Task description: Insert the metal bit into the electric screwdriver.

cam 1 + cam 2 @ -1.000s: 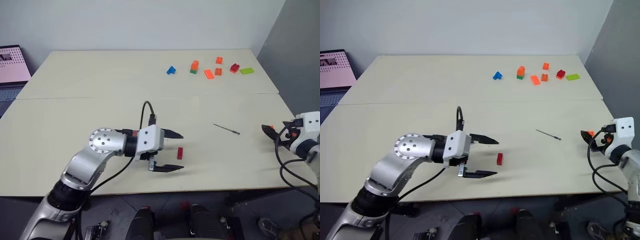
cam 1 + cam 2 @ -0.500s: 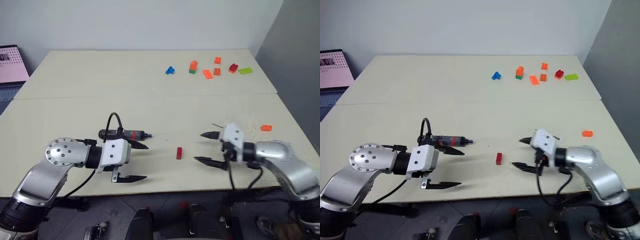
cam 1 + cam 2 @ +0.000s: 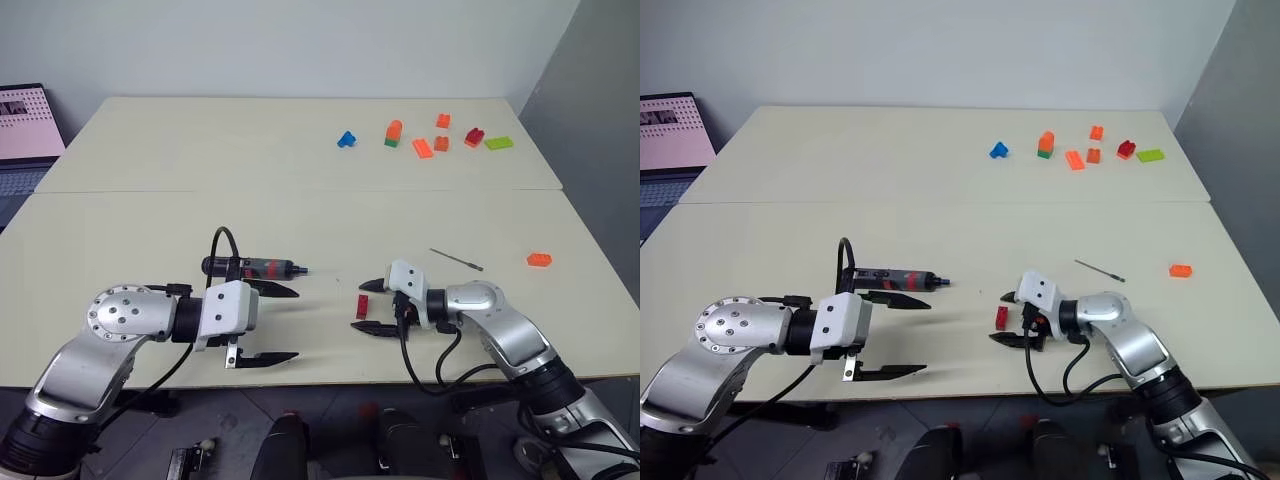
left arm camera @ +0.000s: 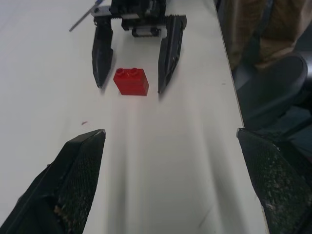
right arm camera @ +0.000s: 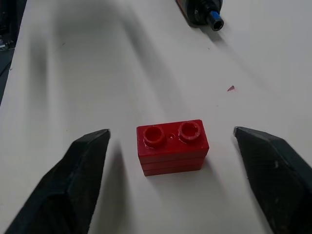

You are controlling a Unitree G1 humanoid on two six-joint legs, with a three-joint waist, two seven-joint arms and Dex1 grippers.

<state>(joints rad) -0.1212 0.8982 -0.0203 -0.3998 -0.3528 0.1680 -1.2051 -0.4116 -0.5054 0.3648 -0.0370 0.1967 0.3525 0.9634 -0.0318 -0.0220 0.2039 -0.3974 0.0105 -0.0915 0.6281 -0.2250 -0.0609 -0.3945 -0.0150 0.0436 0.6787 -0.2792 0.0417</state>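
Beige table, right claw open around red brick

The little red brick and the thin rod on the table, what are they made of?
The red brick looks like glossy moulded plastic: solid colour, round studs on top. The metal bit is thin, straight and dark grey, probably steel, though too small here to be sure.

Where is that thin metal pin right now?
The metal bit lies loose on the table, on the robot's right side, between the right gripper and a lone orange brick near the table's right edge.
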